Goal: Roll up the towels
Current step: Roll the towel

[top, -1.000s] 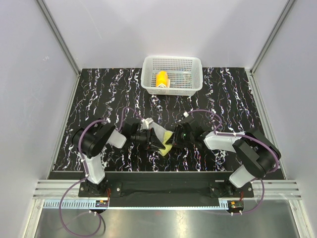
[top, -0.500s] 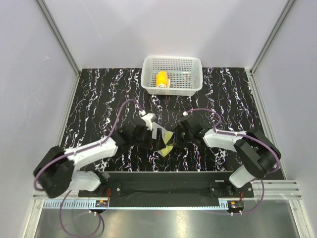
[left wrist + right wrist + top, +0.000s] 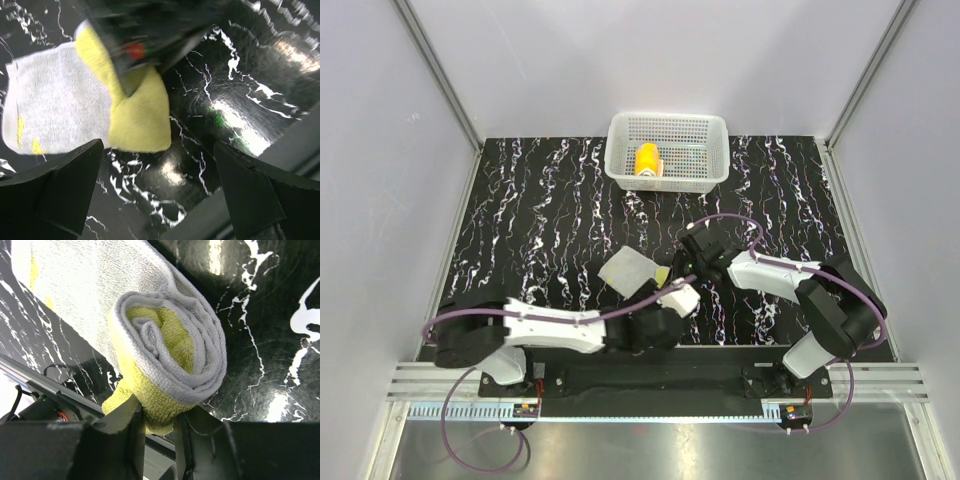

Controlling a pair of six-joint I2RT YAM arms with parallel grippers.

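grey towel (image 3: 628, 270) half rolled, orange towel (image 3: 646, 160) bundled

Black tabletop (image 3: 520, 200) veined with white marble streaks, glossy glare patches, pale grey walls (image 3: 650, 60) on three sides, aluminium corner posts (image 3: 435, 75), metal rail (image 3: 650, 385) along near edge
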